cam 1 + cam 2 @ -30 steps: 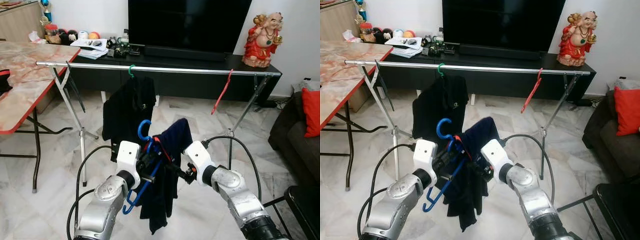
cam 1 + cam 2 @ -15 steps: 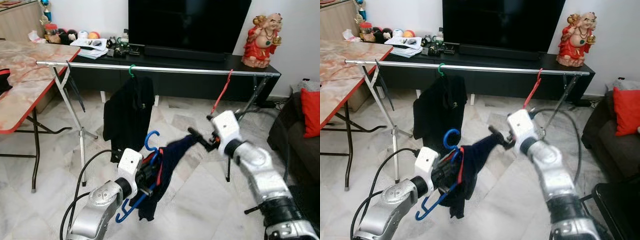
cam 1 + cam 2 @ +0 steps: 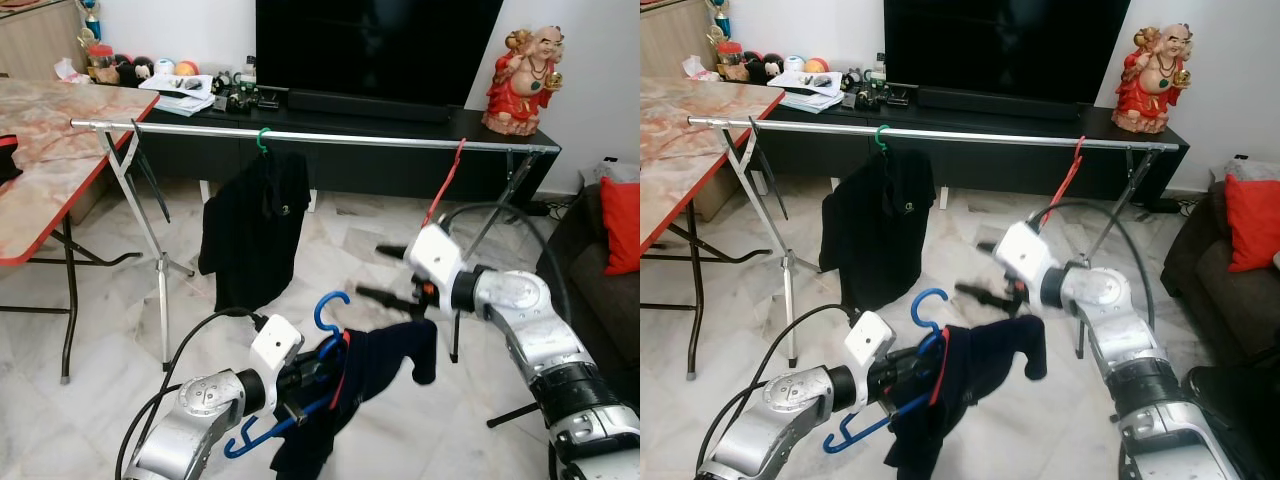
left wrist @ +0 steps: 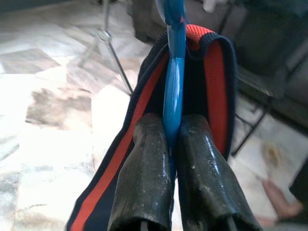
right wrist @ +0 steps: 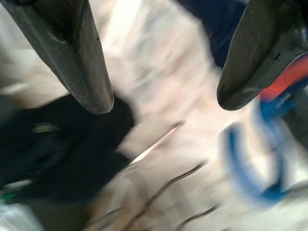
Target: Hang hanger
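Since half a second ago the dark garment (image 3: 375, 365) has been released by the right gripper (image 3: 372, 272), now spread wide and empty at 1 o'clock of it. The blue hanger (image 3: 325, 345) is pinched at its neck by the left gripper (image 4: 174, 144), low, well short of the rail (image 3: 300, 137) at 12 o'clock. The single-handed hold probably frees the hook for lifting onto the rail between the black shirt (image 3: 255, 225) and red hanger (image 3: 445, 185).

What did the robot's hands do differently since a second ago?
The right hand let go of the dark shirt, swung up to its right and now hangs open. The left hand, clamped on the blue hanger, dropped lower. The rail with the black shirt stayed put.
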